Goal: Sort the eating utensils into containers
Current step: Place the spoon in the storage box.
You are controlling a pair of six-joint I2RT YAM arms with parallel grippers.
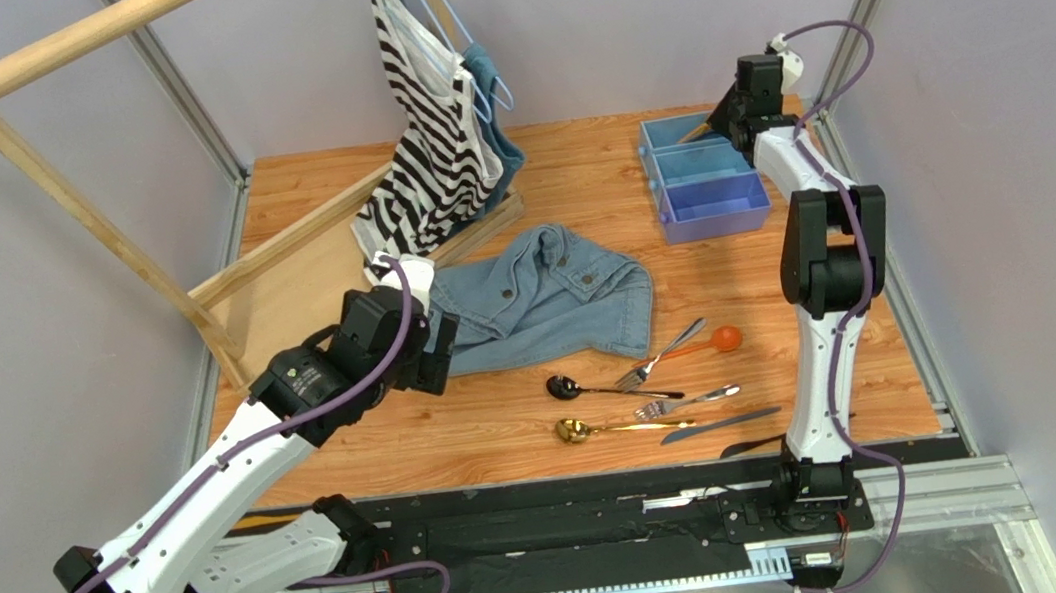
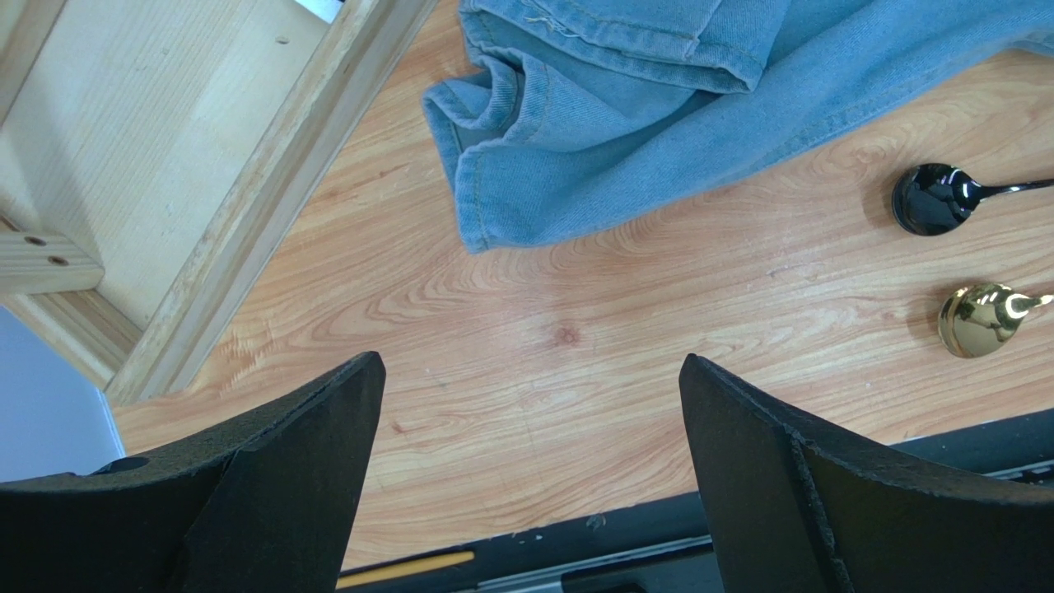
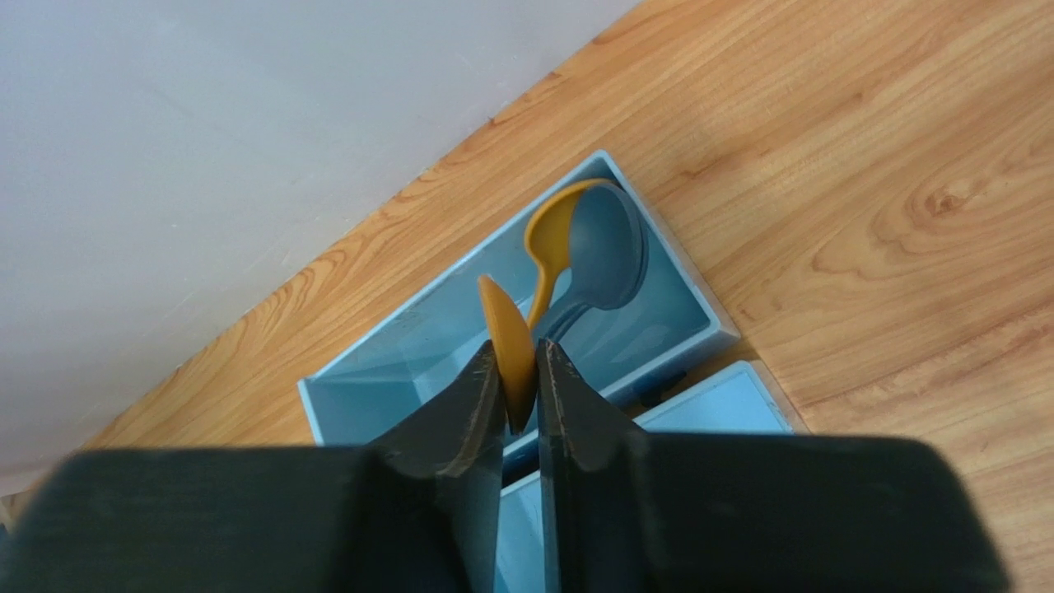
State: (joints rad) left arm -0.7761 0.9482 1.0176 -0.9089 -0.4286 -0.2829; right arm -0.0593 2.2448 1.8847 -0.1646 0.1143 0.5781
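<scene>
Above the blue tray (image 3: pixel 396 352), my wrist and top cameras showed my right gripper (image 3: pixel 517 358) pinching a yellow spoon (image 3: pixel 504 328); my left gripper (image 2: pixel 530 371) gaped empty.

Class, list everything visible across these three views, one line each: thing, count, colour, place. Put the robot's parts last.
tray: one, light blue, far right of table
yellow spoon: one, mustard, bowl in tray's end compartment
blue spoon: one, grey-blue, same compartment
orange spoon: one, table, near right
black spoon: one, table, near middle
gold spoon: one, beside black spoon
forks: two, silver, among those spoons
knives: two, dark, near edge
denim garment: one, blue, table centre
striped top: one, black-white, hanging at back
blue garment: one, behind striped top
wooden rack: one, pale, left
left gripper: open, above bare table
right gripper: over tray, yellow spoon's handle between its jaws
</scene>
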